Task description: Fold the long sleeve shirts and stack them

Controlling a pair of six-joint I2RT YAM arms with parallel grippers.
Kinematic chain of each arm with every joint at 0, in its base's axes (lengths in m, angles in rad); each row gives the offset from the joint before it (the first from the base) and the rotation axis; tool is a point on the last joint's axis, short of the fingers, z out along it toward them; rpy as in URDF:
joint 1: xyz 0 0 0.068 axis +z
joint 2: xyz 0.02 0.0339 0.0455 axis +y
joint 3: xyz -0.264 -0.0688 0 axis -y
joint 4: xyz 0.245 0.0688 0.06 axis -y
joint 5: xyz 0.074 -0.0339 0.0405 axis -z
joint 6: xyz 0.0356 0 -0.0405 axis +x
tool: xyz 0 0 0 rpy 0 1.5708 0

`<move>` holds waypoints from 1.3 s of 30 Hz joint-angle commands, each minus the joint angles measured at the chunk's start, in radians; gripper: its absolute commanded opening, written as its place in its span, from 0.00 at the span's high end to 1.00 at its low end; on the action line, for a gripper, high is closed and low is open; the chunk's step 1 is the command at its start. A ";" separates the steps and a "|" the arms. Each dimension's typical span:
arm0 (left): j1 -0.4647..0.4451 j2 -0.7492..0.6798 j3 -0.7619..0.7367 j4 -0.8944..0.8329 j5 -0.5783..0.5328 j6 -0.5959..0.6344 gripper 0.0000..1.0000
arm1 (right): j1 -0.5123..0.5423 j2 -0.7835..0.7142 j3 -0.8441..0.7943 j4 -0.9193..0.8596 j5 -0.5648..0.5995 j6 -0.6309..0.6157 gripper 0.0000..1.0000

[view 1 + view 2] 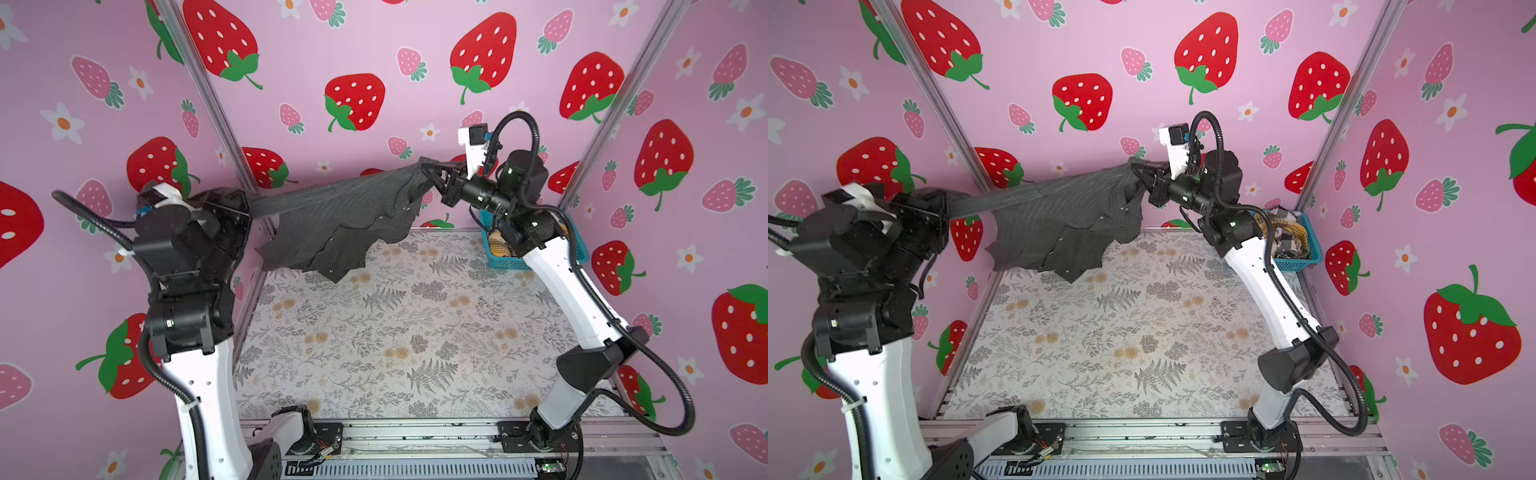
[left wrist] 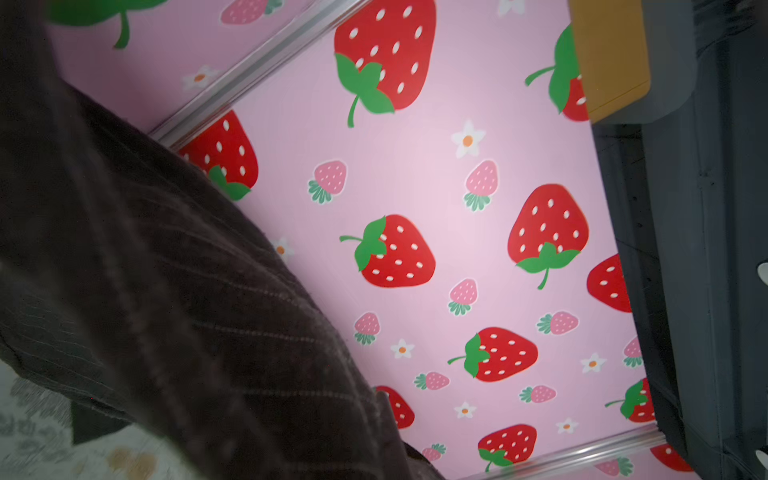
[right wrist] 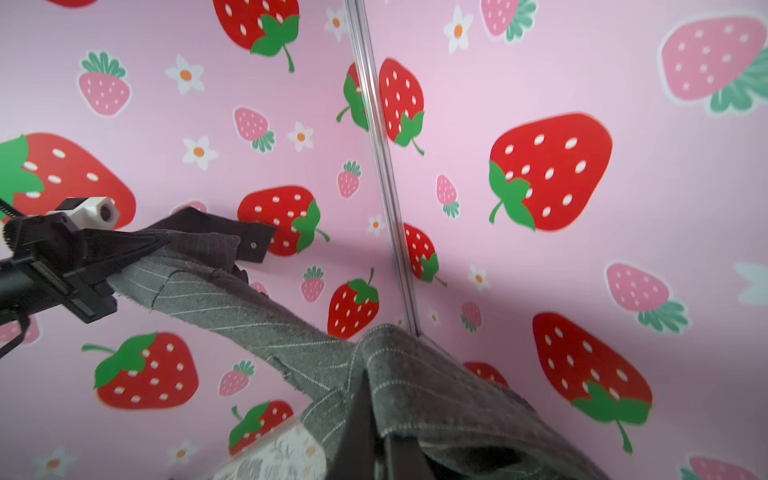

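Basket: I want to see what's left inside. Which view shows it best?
A top view: there the basket shows open, with cloth inside. In a top view the right arm hides most of it. Neither wrist view shows it.

Shirt [image 1: 345, 216]: charcoal, thin pale pinstripes, pale buttons. Table cover [image 1: 415, 332]: off-white, grey fern print with tan blossoms. Walls [image 1: 365, 41]: pink, red strawberries; basket [image 1: 505, 263]: teal.
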 commanded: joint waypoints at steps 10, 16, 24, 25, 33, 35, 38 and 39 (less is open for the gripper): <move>-0.753 -0.032 -0.943 0.091 -0.069 -0.128 1.00 | -0.191 -0.478 -1.184 0.031 0.307 0.072 1.00; -0.875 0.234 -0.957 0.198 0.082 -0.172 0.63 | -0.272 -0.448 -1.200 -0.176 0.579 0.078 1.00; -0.665 0.164 -0.620 -0.320 -0.207 0.117 0.27 | -0.333 -0.366 -1.175 -0.264 0.652 0.144 0.98; -0.575 0.152 -0.617 -0.318 -0.182 0.148 0.26 | -0.334 -0.353 -1.173 -0.290 0.656 0.152 0.93; -0.195 0.382 -0.626 -0.207 -0.091 0.293 0.32 | -0.333 -0.283 -1.118 -0.359 0.652 0.158 0.36; -0.153 0.464 -0.627 -0.169 -0.071 0.292 0.31 | -0.320 -0.290 -1.104 -0.407 0.691 0.159 0.29; -0.125 0.564 -0.601 -0.140 -0.063 0.292 0.32 | -0.265 -0.299 -1.086 -0.491 0.766 0.166 0.25; -0.122 0.594 -0.591 -0.132 -0.071 0.294 0.32 | -0.251 -0.305 -1.086 -0.508 0.775 0.172 0.25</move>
